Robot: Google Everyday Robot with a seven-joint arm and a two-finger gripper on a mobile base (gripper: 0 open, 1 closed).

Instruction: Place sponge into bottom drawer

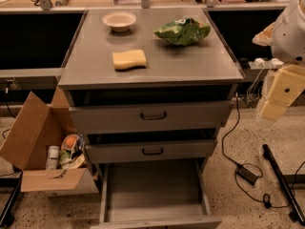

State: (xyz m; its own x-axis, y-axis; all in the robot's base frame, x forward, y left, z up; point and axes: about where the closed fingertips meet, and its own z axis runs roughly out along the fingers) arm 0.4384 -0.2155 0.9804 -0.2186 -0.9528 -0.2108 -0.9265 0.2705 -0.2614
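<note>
The yellow sponge (129, 59) lies flat on the grey cabinet top (190, 61), left of centre and near the front edge. The bottom drawer (155, 187) is pulled out wide; its plain grey inside holds nothing. My gripper (279, 99) hangs at the right edge of the camera view, beside the cabinet's right side and above the level of its top. It is well to the right of the sponge and touches nothing. The white arm (290, 27) rises above it.
A pale round bowl (119, 21) and a green snack bag (182, 31) sit at the back of the cabinet top. Two upper drawers (152, 116) with black handles are slightly ajar. An open cardboard box (43, 147) with items stands at the left. Cables and a power brick (248, 174) lie on the floor at right.
</note>
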